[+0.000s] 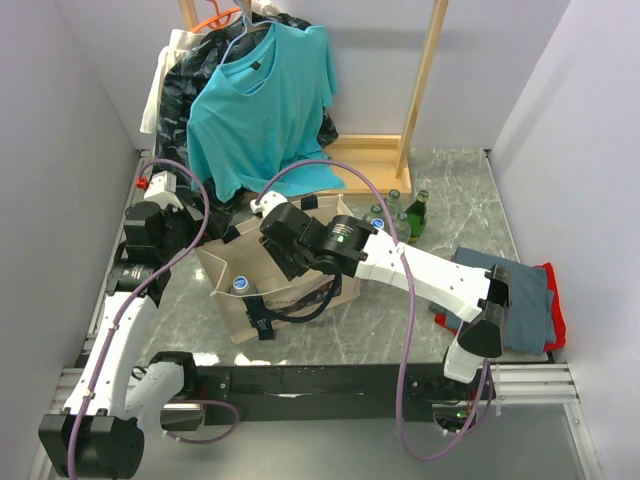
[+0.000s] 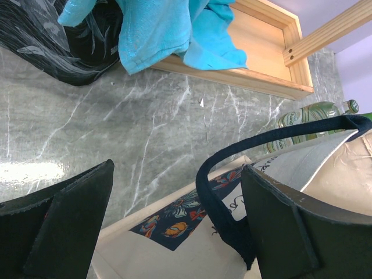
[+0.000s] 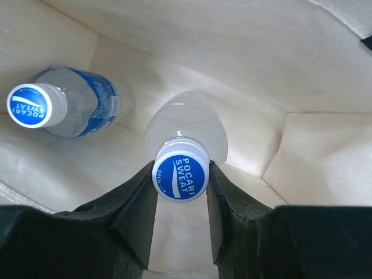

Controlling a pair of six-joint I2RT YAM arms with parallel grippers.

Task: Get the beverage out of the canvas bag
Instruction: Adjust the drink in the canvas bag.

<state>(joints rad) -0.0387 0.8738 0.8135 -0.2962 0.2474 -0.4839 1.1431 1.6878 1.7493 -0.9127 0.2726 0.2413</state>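
The beige canvas bag (image 1: 300, 296) with black straps stands open in the middle of the table. My right gripper (image 1: 285, 262) reaches down into it. In the right wrist view my right gripper (image 3: 181, 175) is shut on the blue-and-white cap of a clear Pocari Sweat bottle (image 3: 186, 125) that stands inside the bag. A second such bottle (image 3: 72, 104) leans in the bag's left corner; its cap shows from above (image 1: 240, 284). My left gripper (image 2: 174, 232) is open at the bag's far-left rim, astride its printed side (image 2: 174, 224), with a black strap (image 2: 215, 197) against the right finger.
Several green glass bottles (image 1: 405, 215) stand just right of the bag. A teal shirt (image 1: 265, 100) hangs on a wooden rack (image 1: 370, 160) behind, beside a black patterned garment (image 1: 190, 80). Folded clothes (image 1: 520, 295) lie at the right.
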